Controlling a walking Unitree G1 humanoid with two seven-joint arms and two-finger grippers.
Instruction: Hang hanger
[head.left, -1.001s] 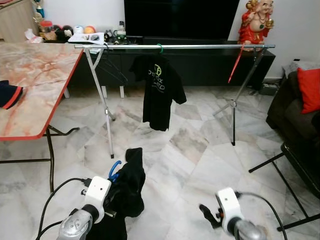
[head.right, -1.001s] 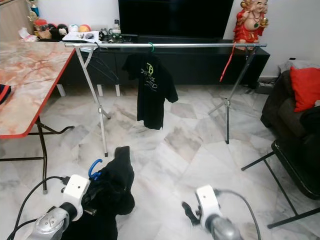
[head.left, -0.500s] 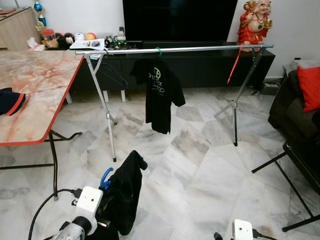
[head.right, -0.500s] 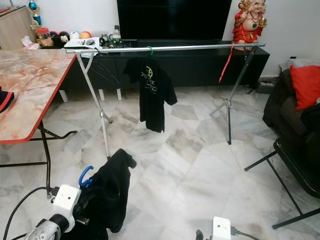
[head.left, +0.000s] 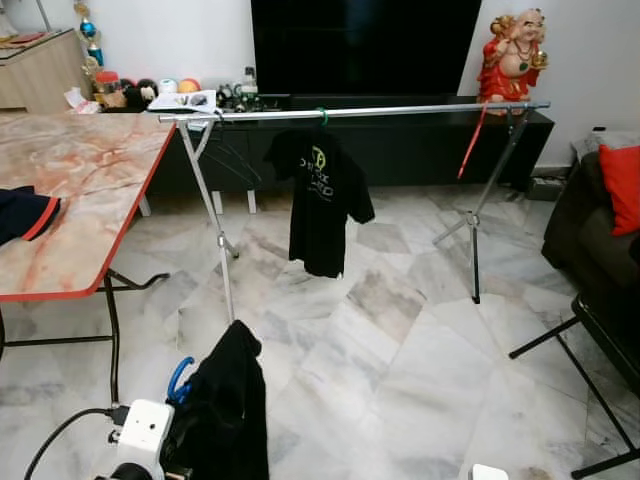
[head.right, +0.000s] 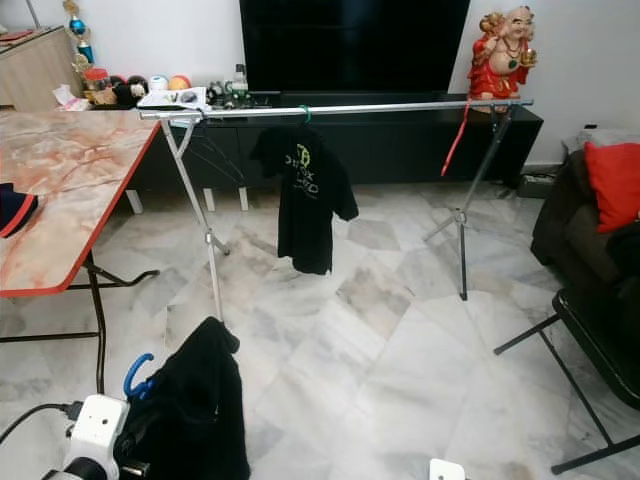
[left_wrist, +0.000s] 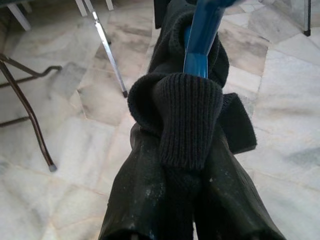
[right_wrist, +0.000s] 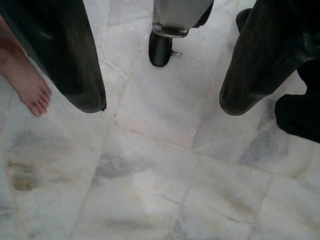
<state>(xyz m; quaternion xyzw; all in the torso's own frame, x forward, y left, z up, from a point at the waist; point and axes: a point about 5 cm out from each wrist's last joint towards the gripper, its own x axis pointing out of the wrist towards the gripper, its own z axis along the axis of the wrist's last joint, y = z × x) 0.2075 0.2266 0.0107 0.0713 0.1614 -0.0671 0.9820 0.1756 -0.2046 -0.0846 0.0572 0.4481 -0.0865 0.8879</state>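
Gripping a blue hanger (left_wrist: 202, 37) with a black garment (head.left: 228, 415) draped on it, left tool (left_wrist: 192, 200) sits low at the bottom left of the head views, fingers clenched on the fabric-wrapped hanger. Blue hook (head.left: 179, 379) pokes out just left of the garment, white wrist housing (head.left: 142, 434) below it. Garment's ribbed cuff (left_wrist: 190, 120) folds over the hanger neck in the left wrist view.

Right tool (right_wrist: 160, 105) hangs down over the marble floor (head.left: 400, 340), two black fingers (right_wrist: 65, 55) spread apart, released, holding nothing. A person's bare foot (right_wrist: 27, 82) stands on the floor beside one finger; a dark wheel or robot foot (right_wrist: 160, 47) sits beyond the fingers.

Further out, left: marble-pattern tabletop (head.left: 90, 190) with red edge, a dark cloth (head.left: 25, 212) lying on it.

Middle distance: metal drying rack (head.left: 350, 112) spanning the room on crossed legs. A black t-shirt (head.left: 320, 200) hangs from its rail on a green hanger (head.left: 321, 93); empty wire hangers (head.left: 228, 150) near the left end, a red strap (head.left: 470, 140) near the right end.

Right edge: dark sofa (head.left: 585, 235) with red cushion (head.left: 622, 185).

Back wall: black TV (head.left: 365, 45) on a low dark cabinet, red figurine (head.left: 515, 55) to its right.
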